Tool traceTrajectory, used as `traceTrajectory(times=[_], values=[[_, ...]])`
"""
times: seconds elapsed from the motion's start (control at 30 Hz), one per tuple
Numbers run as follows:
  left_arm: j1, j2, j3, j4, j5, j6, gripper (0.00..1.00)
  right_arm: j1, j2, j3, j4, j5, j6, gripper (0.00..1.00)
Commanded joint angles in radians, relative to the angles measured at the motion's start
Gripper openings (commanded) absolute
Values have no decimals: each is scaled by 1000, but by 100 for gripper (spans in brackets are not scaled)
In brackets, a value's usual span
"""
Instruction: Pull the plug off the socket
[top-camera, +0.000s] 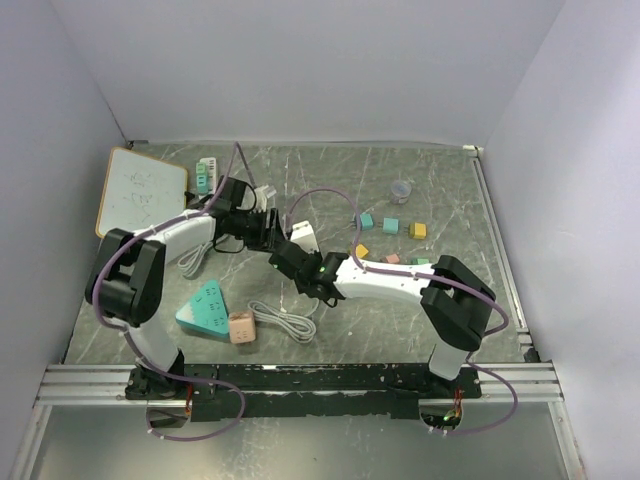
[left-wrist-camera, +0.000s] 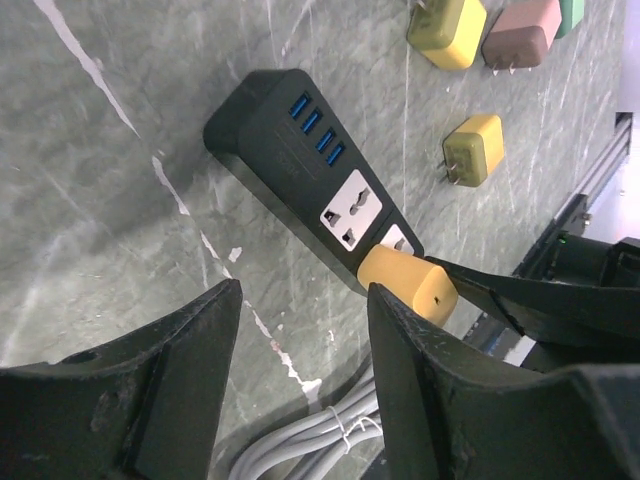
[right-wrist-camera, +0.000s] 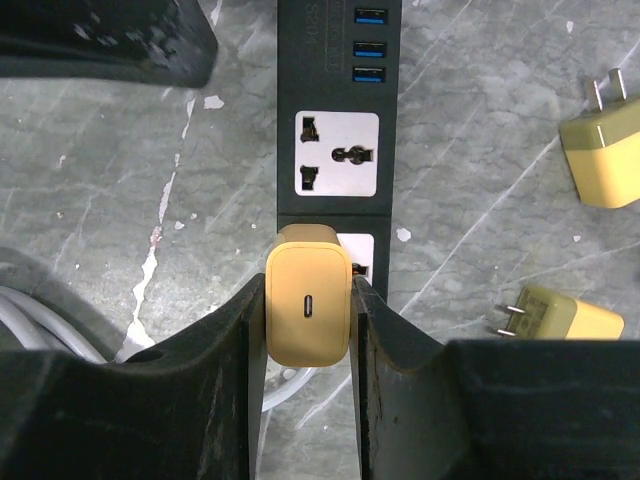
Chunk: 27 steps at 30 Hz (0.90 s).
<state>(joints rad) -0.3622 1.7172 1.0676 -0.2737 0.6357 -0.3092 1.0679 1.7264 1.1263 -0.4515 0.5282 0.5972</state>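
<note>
1. Near edge: white cable (top-camera: 285, 320) coiled on the table (top-camera: 440, 190), just beside a teal outlet block (top-camera: 205, 308).
2. Mid-table: right gripper (right-wrist-camera: 308, 292) is clamped on the orange plug (right-wrist-camera: 308, 320), one finger on each side.
3. The plug sits on the end socket of the black power strip (right-wrist-camera: 338, 100). Can't tell if the pins are fully seated.
4. Beyond it: left gripper (left-wrist-camera: 305, 300) has its jaws wide apart and holds nothing, over the table beside the strip.
5. Farther right: loose yellow adapters (right-wrist-camera: 600, 160) lying flat.

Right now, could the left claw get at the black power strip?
Probably yes. The left claw is open, short of the USB end of the power strip, with bare table between; the right claw is shut on the orange plug at the other end.
</note>
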Motion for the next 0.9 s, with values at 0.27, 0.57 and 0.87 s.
traceTrajectory(times=[0.27, 0.57, 0.87], values=[[-78, 137, 36, -67, -52, -114, 60, -3, -33, -10, 53, -17, 15, 0], [-127, 200, 66, -123, -144, -114, 65, -4, -45, -18, 76, -23, 7, 0], [-133, 98, 14, -28, -264, -232, 65, -5, -63, -34, 93, -24, 11, 0]])
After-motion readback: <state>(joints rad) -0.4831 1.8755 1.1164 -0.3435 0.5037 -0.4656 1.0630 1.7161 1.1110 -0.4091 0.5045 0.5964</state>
